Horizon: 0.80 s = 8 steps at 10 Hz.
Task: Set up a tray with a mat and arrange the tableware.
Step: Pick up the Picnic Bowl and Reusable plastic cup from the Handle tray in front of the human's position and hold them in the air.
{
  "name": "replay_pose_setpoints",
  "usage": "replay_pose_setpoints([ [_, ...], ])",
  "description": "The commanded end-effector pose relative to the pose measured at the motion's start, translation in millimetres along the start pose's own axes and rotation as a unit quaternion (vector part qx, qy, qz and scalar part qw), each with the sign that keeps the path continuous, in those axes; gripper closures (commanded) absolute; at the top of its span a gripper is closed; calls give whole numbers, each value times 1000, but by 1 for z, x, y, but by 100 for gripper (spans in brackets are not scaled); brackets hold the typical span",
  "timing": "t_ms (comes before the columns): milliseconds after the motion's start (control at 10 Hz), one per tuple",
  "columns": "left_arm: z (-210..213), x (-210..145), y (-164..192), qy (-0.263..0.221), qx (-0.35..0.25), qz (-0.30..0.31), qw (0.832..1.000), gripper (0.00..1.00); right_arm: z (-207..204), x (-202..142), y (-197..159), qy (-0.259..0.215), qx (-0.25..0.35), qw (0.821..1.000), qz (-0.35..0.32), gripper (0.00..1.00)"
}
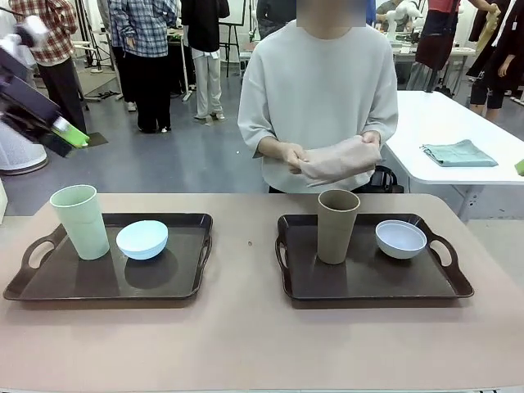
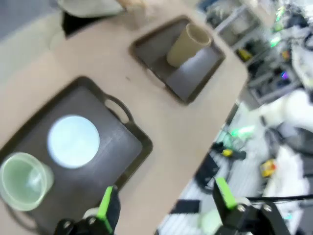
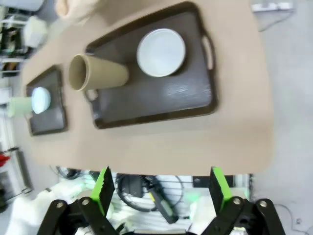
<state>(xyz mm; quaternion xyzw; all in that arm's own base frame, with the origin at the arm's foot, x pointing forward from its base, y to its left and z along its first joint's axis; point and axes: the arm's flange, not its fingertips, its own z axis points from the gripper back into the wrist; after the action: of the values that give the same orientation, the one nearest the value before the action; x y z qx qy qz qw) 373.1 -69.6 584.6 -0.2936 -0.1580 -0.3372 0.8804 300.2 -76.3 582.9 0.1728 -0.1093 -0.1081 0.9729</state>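
Two dark trays lie on the beige table. The left tray (image 1: 184,282) carries a pale green tumbler (image 1: 80,221) and a light blue bowl (image 1: 142,239). On the right tray (image 1: 368,282) stand a taupe tumbler (image 1: 337,227) and a greyish-white bowl (image 1: 400,238). At the far side a person holds a folded beige mat (image 1: 337,160) in both hands. My left gripper (image 2: 164,196) hangs open, high above the left tray's (image 2: 117,142) near edge, empty. My right gripper (image 3: 161,188) is open too, high over the table's near edge below the right tray (image 3: 161,98).
A white table at the back right holds a folded teal cloth (image 1: 458,153). Several people stand farther back. Bare tabletop (image 1: 246,344) runs between the trays and along the near edge.
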Motion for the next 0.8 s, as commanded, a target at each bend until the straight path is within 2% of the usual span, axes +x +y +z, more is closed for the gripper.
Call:
replay_pose_setpoints([
  [0, -46, 29, -8, 19, 70, -110, 991, 0, -21, 22, 17, -19, -71, 997, -19, 0],
  [100, -73, 42, -23, 29, 103, -156, 982, 0, -37, 28, 22, -9, -91, 995, -26, 0],
  [300, -123, 62, -43, 32, 124, -231, 964, 0, -70, 37, 33, 10, -87, 996, -29, 0],
  [600, -179, 76, -47, 25, 89, -255, 962, 0, -97, 45, 34, 12, -86, 996, -30, 0],
  [700, -180, 74, -44, 31, 56, -224, 973, 0, -94, 46, 33, 13, -70, 997, -31, 0],
])
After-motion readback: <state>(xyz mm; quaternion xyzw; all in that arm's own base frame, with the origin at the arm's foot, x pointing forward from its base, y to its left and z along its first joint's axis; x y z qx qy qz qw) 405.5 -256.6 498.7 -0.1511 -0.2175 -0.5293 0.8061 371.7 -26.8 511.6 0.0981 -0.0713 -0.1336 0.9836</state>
